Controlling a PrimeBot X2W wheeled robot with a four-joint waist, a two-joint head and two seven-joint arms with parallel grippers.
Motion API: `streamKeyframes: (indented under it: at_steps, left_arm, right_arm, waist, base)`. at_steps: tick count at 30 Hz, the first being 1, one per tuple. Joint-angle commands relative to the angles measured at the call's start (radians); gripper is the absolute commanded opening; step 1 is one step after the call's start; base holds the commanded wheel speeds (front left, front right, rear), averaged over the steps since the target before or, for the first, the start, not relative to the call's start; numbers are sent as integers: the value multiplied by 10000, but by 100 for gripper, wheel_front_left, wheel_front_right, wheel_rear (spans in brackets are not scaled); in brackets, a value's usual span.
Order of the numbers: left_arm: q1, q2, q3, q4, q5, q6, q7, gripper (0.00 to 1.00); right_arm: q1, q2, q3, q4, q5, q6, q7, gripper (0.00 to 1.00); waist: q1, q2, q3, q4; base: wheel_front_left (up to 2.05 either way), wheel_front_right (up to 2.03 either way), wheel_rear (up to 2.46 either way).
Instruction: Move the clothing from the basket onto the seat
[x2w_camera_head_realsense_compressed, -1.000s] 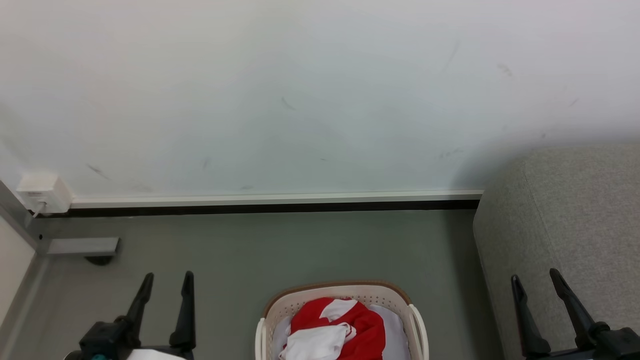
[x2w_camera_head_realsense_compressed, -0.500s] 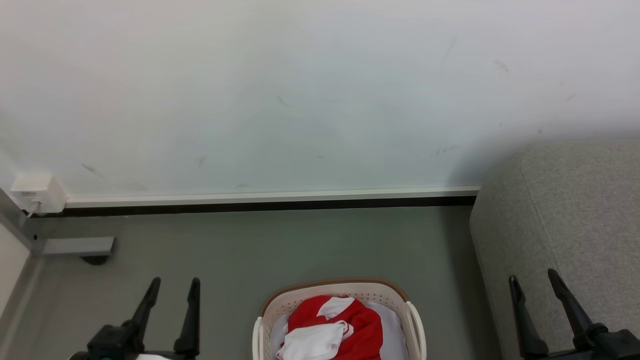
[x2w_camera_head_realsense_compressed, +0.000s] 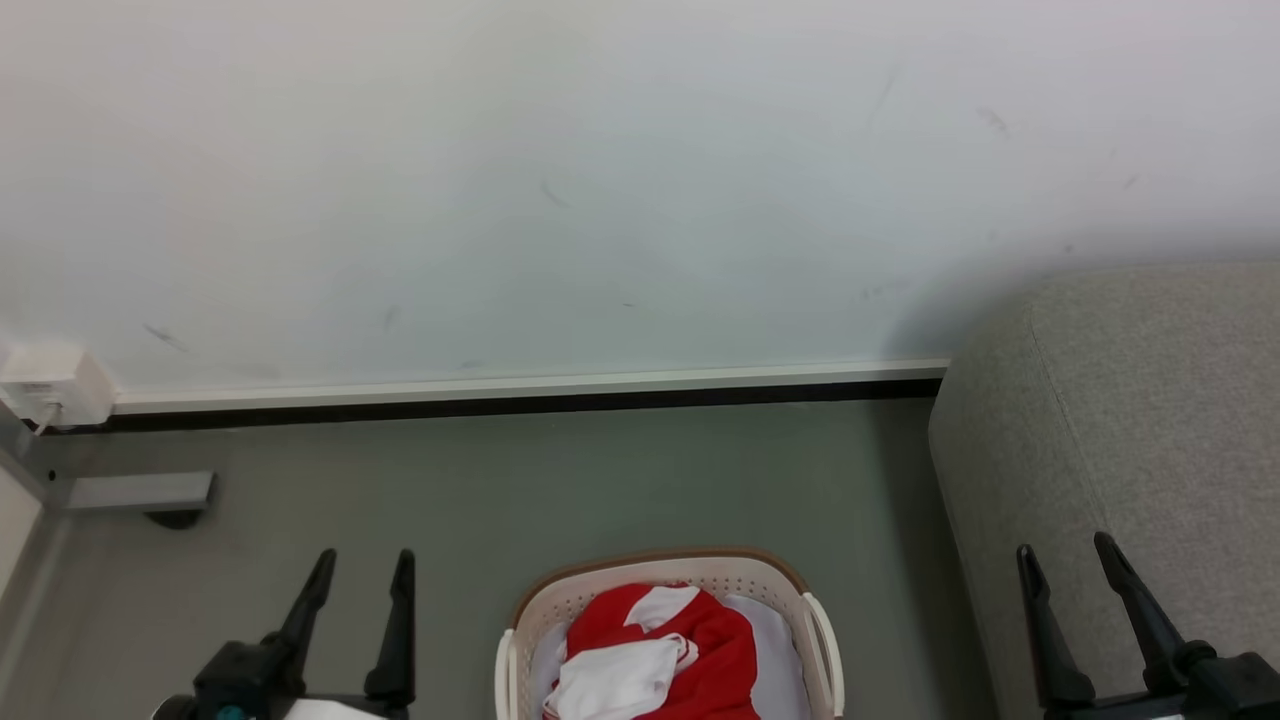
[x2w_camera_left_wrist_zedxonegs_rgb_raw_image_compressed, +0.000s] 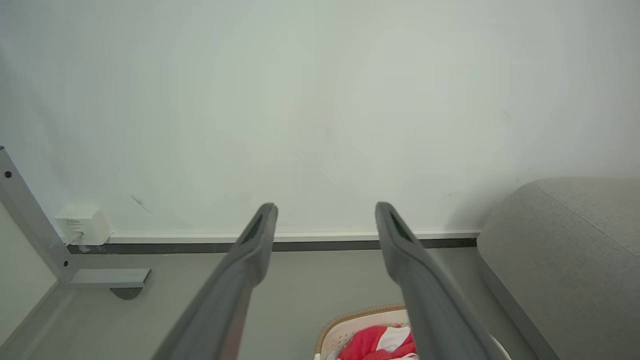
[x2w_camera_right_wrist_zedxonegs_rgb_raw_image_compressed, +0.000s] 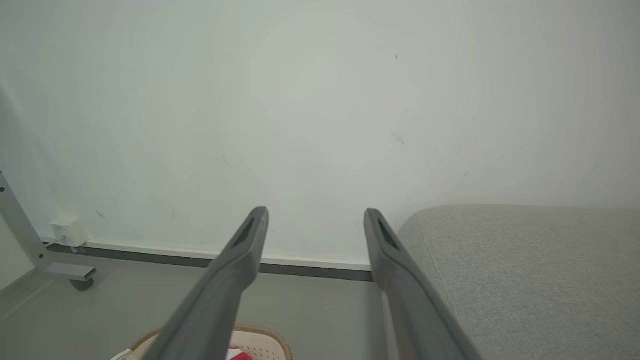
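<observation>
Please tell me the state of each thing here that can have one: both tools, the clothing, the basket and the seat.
left tool: open, holds nothing, left of the basket.
right tool: open, holds nothing, in front of the seat.
clothing: crumpled, lying in the basket, not gripped.
basket: upright on the floor, holds the clothing.
seat: no clothing on the part in view.

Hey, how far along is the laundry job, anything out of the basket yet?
Done: nothing; the red-and-white clothing lies in the basket, and the visible part of the seat carries nothing. In hand: nothing; the left gripper and right gripper are open. Left: the whole transfer.
</observation>
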Motion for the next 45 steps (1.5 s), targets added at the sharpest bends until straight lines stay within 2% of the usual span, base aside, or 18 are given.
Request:
streamKeyframes:
  at_steps: [1, 8, 16, 27, 32, 45]
  left_arm:
    - [-179, 99, -84, 9, -114, 13, -7, 100]
    - [-983, 356, -1016, 467, -171, 13, -7, 100]
    - [-2610, 927, -2800, 2590, 76, 14, 146, 100]
    - [-4792, 1591, -4896, 4725, 620, 13, 1341, 100]
    - [-5777, 1514, -5584, 5676, 722, 13, 1911, 100]
    - [-7815, 897, -5826, 7271, 563, 37, 1892, 100]
  right_arm:
    - [-147, 15, -15, -13, 85, -21, -33, 100]
    - [-556, 97, 70, -143, 103, -21, -22, 100]
    - [-1304, 242, 244, -358, 135, -21, -16, 100]
    - [-2575, 557, 611, -1018, 230, -21, -14, 100]
    - [-3069, 658, 644, -1468, 212, -21, -14, 100]
    - [-3908, 636, 338, -2357, 90, -21, -14, 100]
  waist:
    - [0, 0, 94, -85]
    - [0, 0, 688, -520]
    - [0, 0, 1909, -1244]
    - [0, 0, 4165, -2070]
    - [0, 0, 5169, -2140]
    - [0, 0, 7417, -2026]
  base:
    - [0, 0, 0]
    - [0, 0, 0]
    - [0, 0, 0]
    - [0, 0, 0]
    - [0, 0, 0]
    - [0, 0, 0]
